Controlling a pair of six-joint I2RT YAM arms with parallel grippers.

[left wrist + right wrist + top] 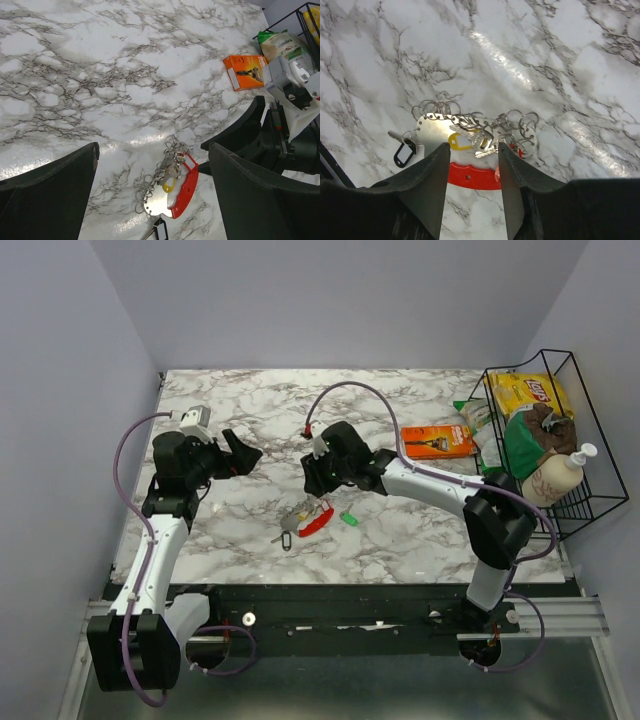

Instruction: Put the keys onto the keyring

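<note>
Left gripper (154, 150) hanging wide open, gripping nothing, bare marble table (400, 540) lying open around it. Right gripper (473, 150) hovering half-open, above curved red plastic holder (470, 181); no contact. Keys (480, 141) lying mid-table, tangling with thin wire keyring (527, 122) loops. Green key (348, 518) lying apart, toward wire basket (590, 515) at right edge.

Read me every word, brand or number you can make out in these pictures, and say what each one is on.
"Lay's": logo on the yellow bag.
Orange packet: print too blurred to read.
Green bag: print too small to read.
Nothing else is legible.
</note>
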